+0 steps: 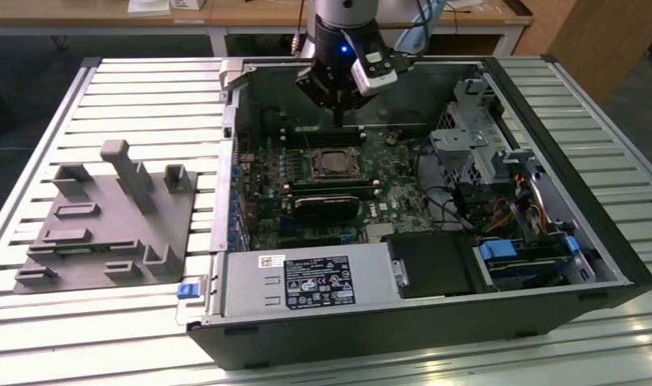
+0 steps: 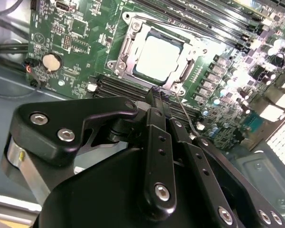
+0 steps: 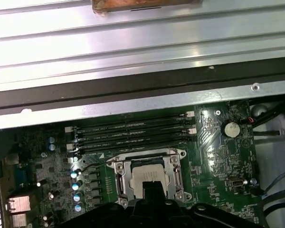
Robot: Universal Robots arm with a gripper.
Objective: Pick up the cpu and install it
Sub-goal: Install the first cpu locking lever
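The cpu [image 2: 157, 56], a small flat silver-grey square, lies seated inside the metal-framed socket [image 2: 126, 50] on the green motherboard [image 1: 304, 173] of the open computer case [image 1: 615, 241]; in the first wrist view it sits just past the black fingertips, beside the dark memory slots [image 3: 133, 133]. The gripper [image 2: 157, 93] hangs over the board just beside the socket, its narrow fingers [image 2: 156, 123] pressed together and holding nothing; the chip looks flat and square in its frame, so the placing part appears done. Judged from this, doing the step well means keeping the fingers clear of the socket frame and the board's small parts, with any motion straight up and none sideways; the grey fixture plate [image 1: 100, 221] lies well apart on the slatted table [image 1: 47, 322], at the exterior view's left.
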